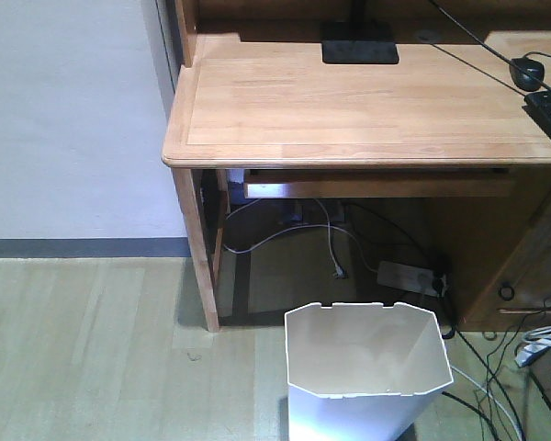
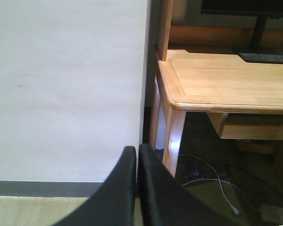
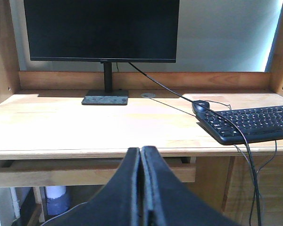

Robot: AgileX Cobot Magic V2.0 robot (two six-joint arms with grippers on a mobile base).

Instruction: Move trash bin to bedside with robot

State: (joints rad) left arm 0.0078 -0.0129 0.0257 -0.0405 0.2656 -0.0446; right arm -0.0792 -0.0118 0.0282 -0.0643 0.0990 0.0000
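Note:
The white trash bin stands on the floor in front of the desk, at the bottom of the front view, its angular notched rim and cream inside facing up. It is empty. The bed is out of view. My left gripper is shut and empty, held in the air facing the white wall and the desk's left leg. My right gripper is shut and empty, held level with the desk's front edge. Neither gripper shows in the front view, and the bin shows in neither wrist view.
A light wooden desk stands just behind the bin, with a monitor, keyboard and mouse on it. Cables and a power strip lie under it. More cables lie right of the bin. A white wall is at left.

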